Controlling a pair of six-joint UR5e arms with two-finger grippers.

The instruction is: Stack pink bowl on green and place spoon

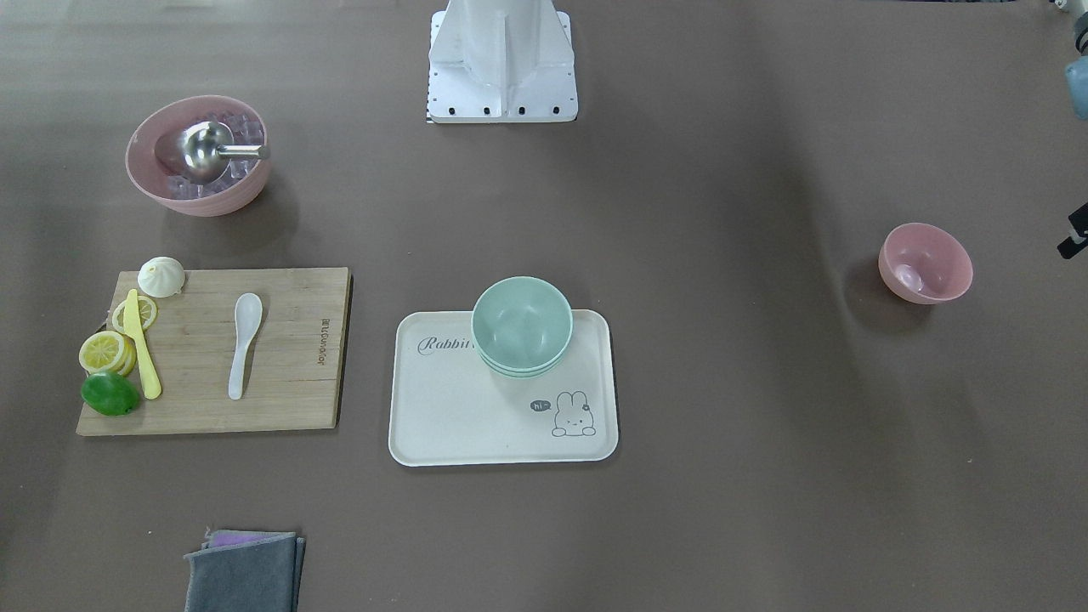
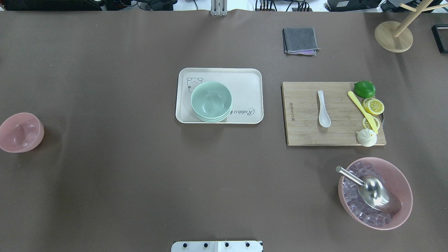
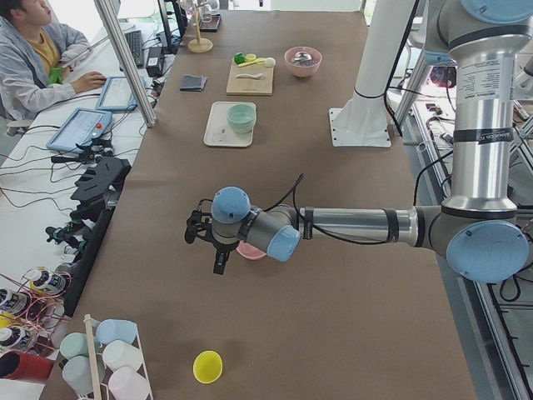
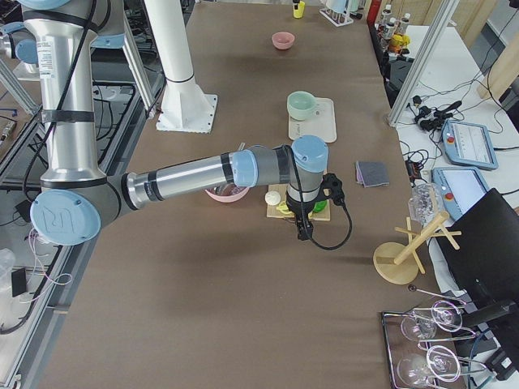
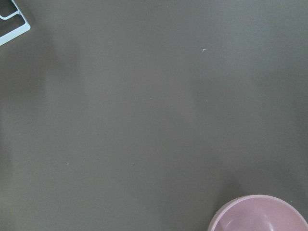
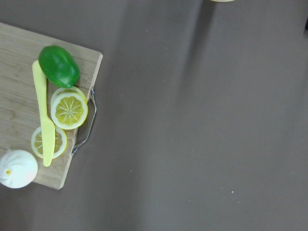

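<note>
Two grippers hang over the table; whether either is open or closed cannot be told. Over at one end, the left gripper [image 3: 218,263] is just beside the pink bowl [image 1: 925,263], which sits upright on the bare table, its rim in the left wrist view's lower right corner. Off the fruit end of the cutting board [image 2: 304,134] hovers the right gripper [image 4: 304,231]; the white spoon [image 2: 323,113] lies mid-board. Between them, the stacked green bowls [image 2: 211,99] stand on the tray [image 2: 245,78].

pink bowl [image 2: 21,132], mint green bowls [image 2: 211,101], white spoon [image 2: 323,115], cream rabbit-print tray [image 2: 241,81]
</note>
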